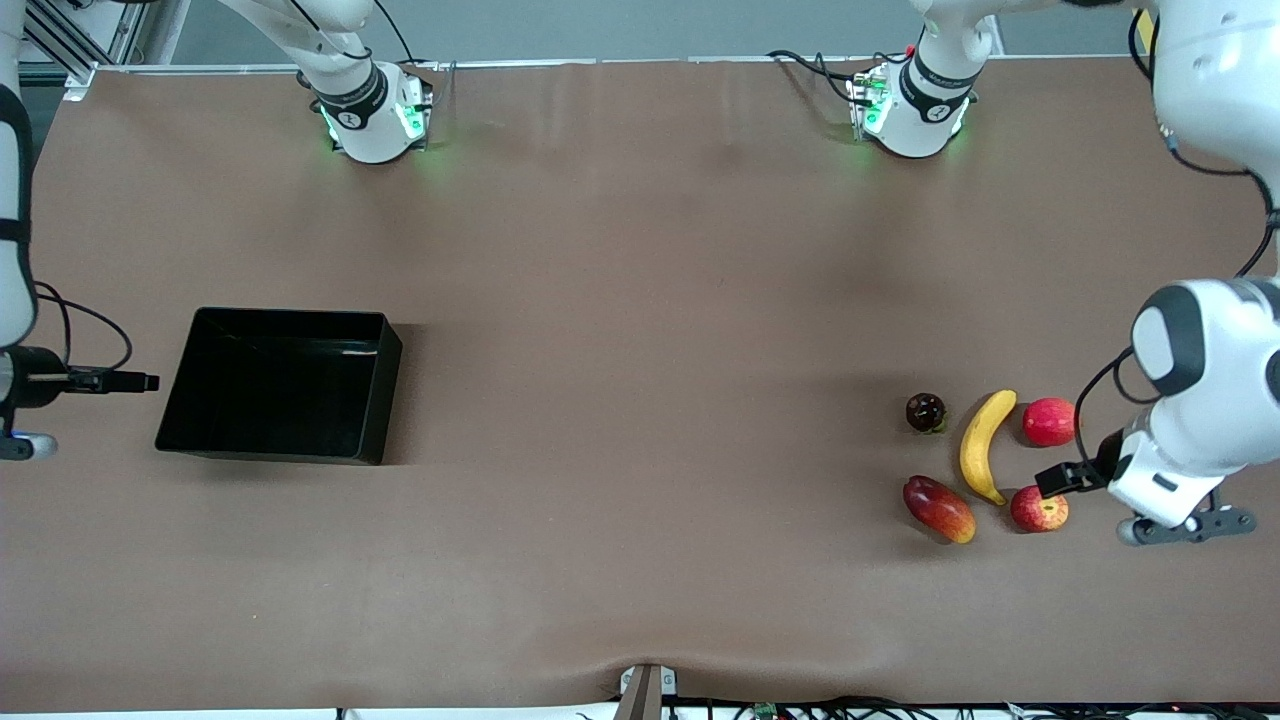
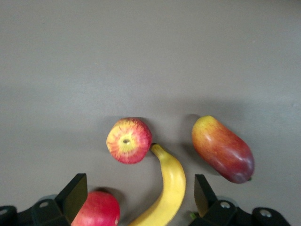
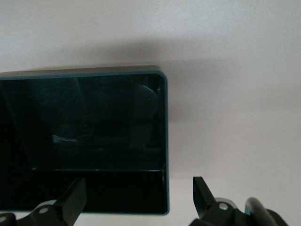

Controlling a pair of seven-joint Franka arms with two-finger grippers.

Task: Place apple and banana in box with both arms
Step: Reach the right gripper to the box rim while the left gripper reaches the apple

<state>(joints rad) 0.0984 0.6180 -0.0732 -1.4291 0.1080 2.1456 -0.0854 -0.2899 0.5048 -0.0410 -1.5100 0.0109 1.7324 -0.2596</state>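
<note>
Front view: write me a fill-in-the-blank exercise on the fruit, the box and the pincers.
1. The box holds ____ fruit.
2. The banana lies on the ____.
3. The left pincer, fingers ____, hangs by the apple.
4. The right pincer is over the ____ edge.

Missing words: no; table; open; box's
</note>
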